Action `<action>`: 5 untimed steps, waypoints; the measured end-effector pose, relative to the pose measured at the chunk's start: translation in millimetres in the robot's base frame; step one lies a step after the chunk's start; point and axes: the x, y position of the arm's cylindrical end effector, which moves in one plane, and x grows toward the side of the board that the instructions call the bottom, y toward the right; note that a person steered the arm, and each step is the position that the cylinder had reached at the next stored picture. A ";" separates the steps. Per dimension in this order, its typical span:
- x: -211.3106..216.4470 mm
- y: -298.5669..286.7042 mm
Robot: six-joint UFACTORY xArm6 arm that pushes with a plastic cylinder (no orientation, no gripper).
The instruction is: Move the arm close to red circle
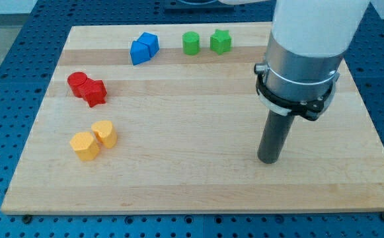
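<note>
The red circle [78,82] lies at the view's left on the wooden board [198,178], touching a red star [95,92] on its right. My tip [268,159] rests on the board at the view's right, far to the right of the red circle and lower in the view. The tip touches no block.
Two blue blocks [144,48] sit together at the view's top. A green circle [191,43] and a green star [221,41] lie to their right. A yellow hexagon [84,145] and another yellow block [104,133] sit at the lower left.
</note>
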 end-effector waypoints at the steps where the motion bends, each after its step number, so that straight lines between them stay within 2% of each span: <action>1: 10.3 -14.7; 2: 7.6 -26.1; 4: -100.7 -31.3; 5: -136.3 -34.5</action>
